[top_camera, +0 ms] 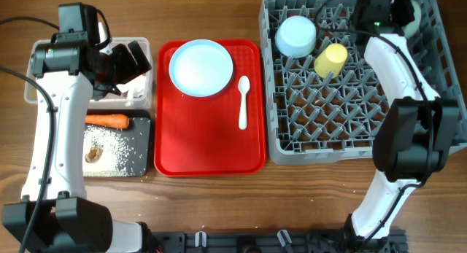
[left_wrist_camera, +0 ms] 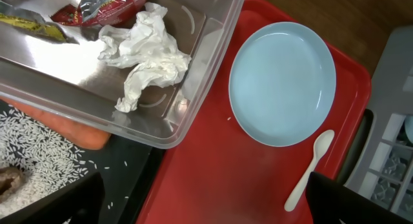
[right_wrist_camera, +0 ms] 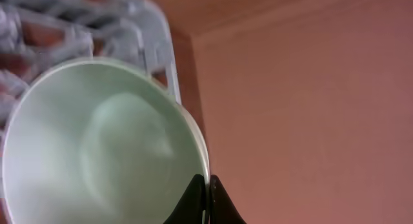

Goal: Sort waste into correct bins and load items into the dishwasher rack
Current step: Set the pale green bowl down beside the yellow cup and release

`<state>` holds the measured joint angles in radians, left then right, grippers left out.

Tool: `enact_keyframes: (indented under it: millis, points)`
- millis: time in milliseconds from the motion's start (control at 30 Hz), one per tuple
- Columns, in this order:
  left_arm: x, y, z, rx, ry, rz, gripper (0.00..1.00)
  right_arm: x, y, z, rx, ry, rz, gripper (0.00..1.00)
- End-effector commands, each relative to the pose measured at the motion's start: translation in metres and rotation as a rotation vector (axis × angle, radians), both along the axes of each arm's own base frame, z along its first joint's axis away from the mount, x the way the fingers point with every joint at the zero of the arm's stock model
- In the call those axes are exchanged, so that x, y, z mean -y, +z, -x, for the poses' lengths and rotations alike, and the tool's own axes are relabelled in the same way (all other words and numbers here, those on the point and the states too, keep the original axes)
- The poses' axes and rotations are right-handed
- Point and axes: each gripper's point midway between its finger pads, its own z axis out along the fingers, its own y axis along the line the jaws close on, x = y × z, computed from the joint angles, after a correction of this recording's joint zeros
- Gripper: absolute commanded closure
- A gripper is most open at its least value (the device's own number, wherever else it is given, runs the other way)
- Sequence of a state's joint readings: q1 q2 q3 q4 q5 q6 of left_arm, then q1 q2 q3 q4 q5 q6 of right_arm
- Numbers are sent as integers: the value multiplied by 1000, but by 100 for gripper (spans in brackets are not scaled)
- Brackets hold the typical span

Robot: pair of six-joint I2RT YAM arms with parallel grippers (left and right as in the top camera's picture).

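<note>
1. At the lower left of the overhead view, the black tray (top_camera: 141,123) held rice (top_camera: 120,157) and a brown lump (top_camera: 93,153). A carrot (top_camera: 107,121) lay along its upper edge.
2. Just right of it, the red tray (top_camera: 211,147) carried a spoon (top_camera: 244,101) near its right edge and a plate (top_camera: 201,68) in its upper left part. The 2 lay apart.
3. Above the black tray, the tub (left_wrist_camera: 206,88) held tissue (left_wrist_camera: 151,59), red wrappers (left_wrist_camera: 103,3) and a yellow scrap (left_wrist_camera: 26,24).
4. The left gripper (left_wrist_camera: 205,192) hung above the tub's right end, its fingers wide apart and holding nothing.
5. The rack (top_camera: 350,140) filled the right side of the frame. A cup (top_camera: 330,59) lay tilted among its pegs, and the 1st bowl (top_camera: 296,36) sat just up-left of the cup.
6. At the rack's upper right corner, the right gripper (right_wrist_camera: 207,188) had its fingers pinched together on the rim of the 2nd bowl (right_wrist_camera: 97,159), which was tilted at the rack's edge.
</note>
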<state>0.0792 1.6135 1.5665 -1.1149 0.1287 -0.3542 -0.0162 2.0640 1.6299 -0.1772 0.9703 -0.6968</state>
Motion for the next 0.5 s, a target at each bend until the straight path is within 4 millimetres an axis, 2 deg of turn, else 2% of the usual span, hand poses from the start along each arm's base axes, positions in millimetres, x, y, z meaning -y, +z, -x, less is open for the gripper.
enact_keyframes:
  millis: [0,133,467]
  points:
    - [1,5,-2,16,0,10,0,3,8,9,-34,-10,42,96]
    - [1,5,-2,16,0,10,0,-2,5,5,-34,17,26,96]
    - [1,5,-2,16,0,10,0,-36,-9,2,-61,79,18,96]
